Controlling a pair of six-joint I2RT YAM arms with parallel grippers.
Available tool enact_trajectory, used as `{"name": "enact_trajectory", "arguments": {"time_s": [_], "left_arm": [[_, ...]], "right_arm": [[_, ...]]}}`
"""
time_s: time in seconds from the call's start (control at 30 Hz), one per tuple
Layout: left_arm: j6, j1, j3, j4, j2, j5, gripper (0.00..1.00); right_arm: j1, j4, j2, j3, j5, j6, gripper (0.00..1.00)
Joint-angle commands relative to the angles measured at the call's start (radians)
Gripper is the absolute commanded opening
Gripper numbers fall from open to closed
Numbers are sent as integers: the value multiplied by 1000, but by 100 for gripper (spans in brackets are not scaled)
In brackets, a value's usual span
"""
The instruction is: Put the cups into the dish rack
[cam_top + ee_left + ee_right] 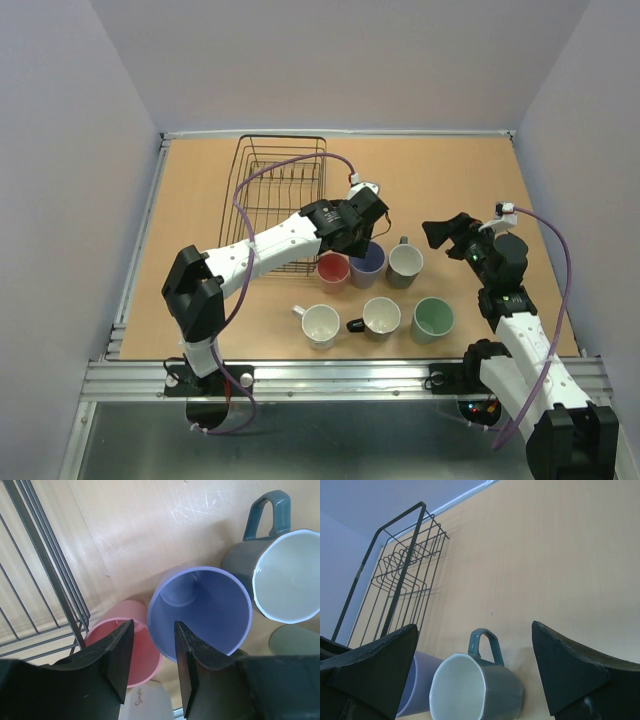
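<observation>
Two arms (275, 238) (520, 335) face six cups (334, 268) (368, 262) (405, 262) (321, 324) (382, 316) (433, 318) and one dish rack (280, 190).

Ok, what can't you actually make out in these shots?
Top view: left gripper fingertips, hidden under its own wrist.
Left wrist view: pink mug half covered by a finger, handle unseen; white mug lettering cut off between the fingers.
Right wrist view: most of the lavender mug, behind a finger of the right gripper.

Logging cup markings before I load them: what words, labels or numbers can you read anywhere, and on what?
"Simpl…": script lettering, running sideways on the cream cup, seen between the fingers of the left claw. The rest is hidden, so the reading is tentative.
No other text, label or number is readable in any view.
</observation>
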Motion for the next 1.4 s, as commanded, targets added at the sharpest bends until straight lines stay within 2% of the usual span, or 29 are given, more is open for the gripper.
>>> {"name": "enact_trajectory", "arguments": {"time_s": [0.0,0.4,0.53,0.63,0.67,0.87,1.03,1.17,1.23,1.27,1.3,1.37], "left_arm": [[0,-7,-4,23,-18,4,49],[22,-5,-25,53,72,-28,47],[28,-2,-22,65,82,-25,32],[35,1,-18,74,79,-18,5],[37,1,-13,74,80,-18,0],[66,18,25,89,56,5,0],[123,67,128,74,-16,13,0],[163,128,136,117,-128,56,0],[195,162,96,212,-197,128,0],[206,202,26,314,-281,218,0],[206,231,-19,371,-328,255,0],[190,283,-144,525,-458,365,0]], "right_arm": [[-1,19,5,-9,3,-15,100],[-1,19,10,-8,6,-15,100],[-1,19,16,-8,5,-17,100],[-1,19,25,-6,6,-17,100],[-1,19,28,-5,6,-17,100],[0,18,48,61,-21,-21,100],[-1,19,33,225,-78,29,100],[0,195,39,284,-222,149,100],[-1,364,65,288,-282,287,100],[-1,420,77,299,-297,339,100],[0,511,117,305,-309,441,100],[0,595,158,317,-331,538,100]]}}
